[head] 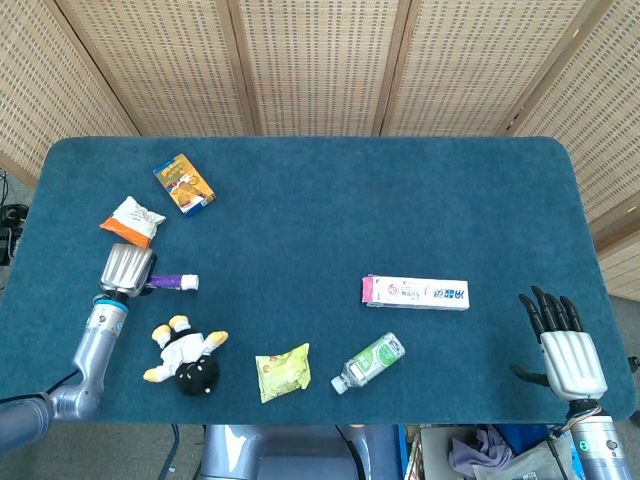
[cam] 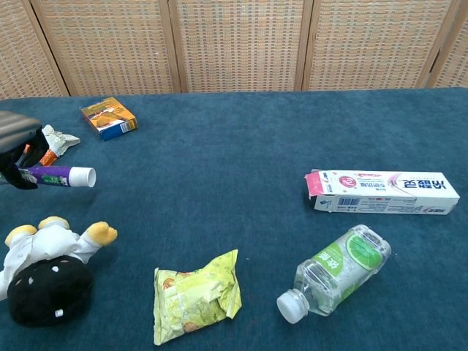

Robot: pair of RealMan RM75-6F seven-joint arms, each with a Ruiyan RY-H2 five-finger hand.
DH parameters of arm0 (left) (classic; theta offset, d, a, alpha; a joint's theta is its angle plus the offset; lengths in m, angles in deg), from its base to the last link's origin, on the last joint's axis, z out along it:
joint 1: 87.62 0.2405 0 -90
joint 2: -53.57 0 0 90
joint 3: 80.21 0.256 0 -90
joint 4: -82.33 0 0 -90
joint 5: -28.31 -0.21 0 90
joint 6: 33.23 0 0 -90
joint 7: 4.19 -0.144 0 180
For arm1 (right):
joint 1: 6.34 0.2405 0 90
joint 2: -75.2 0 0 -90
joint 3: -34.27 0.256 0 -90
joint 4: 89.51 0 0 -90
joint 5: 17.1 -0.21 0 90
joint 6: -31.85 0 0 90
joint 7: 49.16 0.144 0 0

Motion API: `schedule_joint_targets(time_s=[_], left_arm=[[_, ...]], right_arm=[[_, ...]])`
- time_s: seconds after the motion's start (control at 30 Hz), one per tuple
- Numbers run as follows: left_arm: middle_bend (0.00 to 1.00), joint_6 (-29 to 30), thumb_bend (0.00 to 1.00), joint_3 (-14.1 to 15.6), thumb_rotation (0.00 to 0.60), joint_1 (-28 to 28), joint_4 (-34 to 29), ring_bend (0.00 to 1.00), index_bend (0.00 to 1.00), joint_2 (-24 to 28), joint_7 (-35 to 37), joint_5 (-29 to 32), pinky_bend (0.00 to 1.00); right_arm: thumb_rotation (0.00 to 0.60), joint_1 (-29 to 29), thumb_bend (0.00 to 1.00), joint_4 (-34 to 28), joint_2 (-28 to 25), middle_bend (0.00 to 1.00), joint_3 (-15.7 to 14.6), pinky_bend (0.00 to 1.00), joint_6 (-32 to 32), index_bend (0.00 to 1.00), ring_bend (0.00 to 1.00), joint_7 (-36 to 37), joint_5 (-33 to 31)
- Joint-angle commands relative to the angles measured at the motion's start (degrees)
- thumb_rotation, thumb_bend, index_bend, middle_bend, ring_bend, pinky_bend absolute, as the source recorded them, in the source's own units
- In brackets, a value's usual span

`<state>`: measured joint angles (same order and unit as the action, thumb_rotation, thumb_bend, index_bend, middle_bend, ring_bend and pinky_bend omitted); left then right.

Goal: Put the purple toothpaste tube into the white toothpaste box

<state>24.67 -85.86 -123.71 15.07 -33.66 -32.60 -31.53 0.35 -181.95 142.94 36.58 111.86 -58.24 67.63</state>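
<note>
The left hand (head: 127, 270) is at the left side of the blue table (head: 320, 200), and it holds the purple toothpaste tube (cam: 60, 176) by its back end. The tube's white cap points to the right, toward the middle of the table. In the chest view the tube looks lifted a little off the cloth, and the hand's dark fingers (cam: 18, 178) wrap around its purple part. Just behind the hand lies an orange and white snack bag (head: 133, 221). A bit farther back is a small orange and blue box (head: 184, 184). In front of the hand lies a toy cow (head: 187, 358), black and white with yellow feet, on its back. Next to the toy, toward the middle, is a yellow-green snack bag (head: 282, 371). Beside that lies a clear bottle (head: 369, 362) with a green label, on its side. The white toothpaste box (head: 416, 292) lies flat on the right half of the table, well apart from the tube. Its pink end flap faces left, and it looks open in the chest view. The right hand (head: 568, 352) is far away at the right front edge of the table. Its dark fingers are spread apart and it holds nothing.
</note>
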Motion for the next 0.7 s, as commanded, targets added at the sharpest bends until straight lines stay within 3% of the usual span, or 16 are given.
schedule_joint_targets(time_s=[0.03,0.37,0.7], left_arm=[[0.68,2.4,0.26,-0.1,0.600,0.7,-2.0,0.57,0.80,2.3,2.8,-3.1,0.53],[0.68,8.2,0.26,-1.4,0.600,3.0,-11.4,0.57,0.80,10.6,7.6,-8.3,0.53],[0.68,9.0,0.26,-2.7,0.600,3.8,-18.4,0.57,0.80,15.0,7.1,-8.3,0.53]], right_arm=[[0.600,0.0,0.15,-0.1,0.0,0.00,0.0,0.00,-0.1,0.00,0.00,0.0,0.0],[0.600,2.7,0.15,-0.8,0.8,0.00,0.8,0.00,-3.9,0.00,0.00,-0.4,-0.6],[0.600,13.4,0.15,-3.8,3.0,0.00,6.0,0.00,-17.5,0.00,0.00,-7.7,-7.7]])
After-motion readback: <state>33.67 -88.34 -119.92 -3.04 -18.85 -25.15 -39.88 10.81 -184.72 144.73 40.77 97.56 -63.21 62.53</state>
